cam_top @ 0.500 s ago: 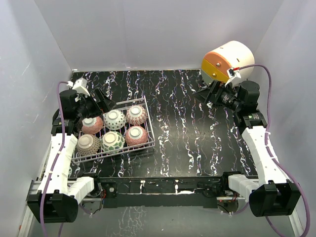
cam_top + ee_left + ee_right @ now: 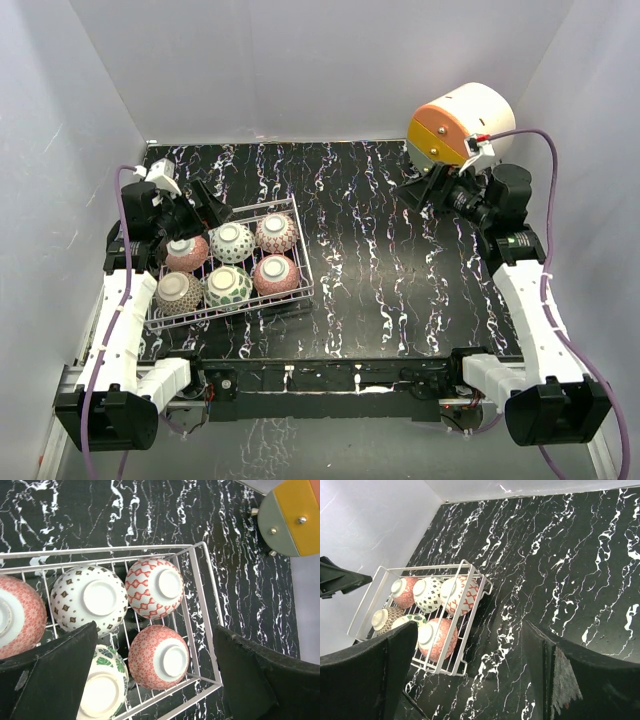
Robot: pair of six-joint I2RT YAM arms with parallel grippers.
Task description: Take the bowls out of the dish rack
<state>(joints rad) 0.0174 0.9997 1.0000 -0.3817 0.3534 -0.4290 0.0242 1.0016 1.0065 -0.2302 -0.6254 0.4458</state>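
The wire dish rack sits on the left of the black marble table and holds six upside-down bowls in two rows. The back row is a pink bowl, a white dotted bowl and a red-lattice bowl. The front row is a beige bowl, a green-leaf bowl and a pink bowl. My left gripper hovers open above the rack's back left. In its wrist view, the gripper spans the front pink bowl from above without touching. My right gripper is open and empty, far right.
A white, orange and yellow cylindrical drawer unit stands at the back right, just behind the right wrist, and shows in the left wrist view. White walls close in the table on three sides. The right wrist view shows the rack from afar.
Both wrists have shifted slightly: the left gripper a little back and left, the right wrist a little right. The bowls and rack have not moved.
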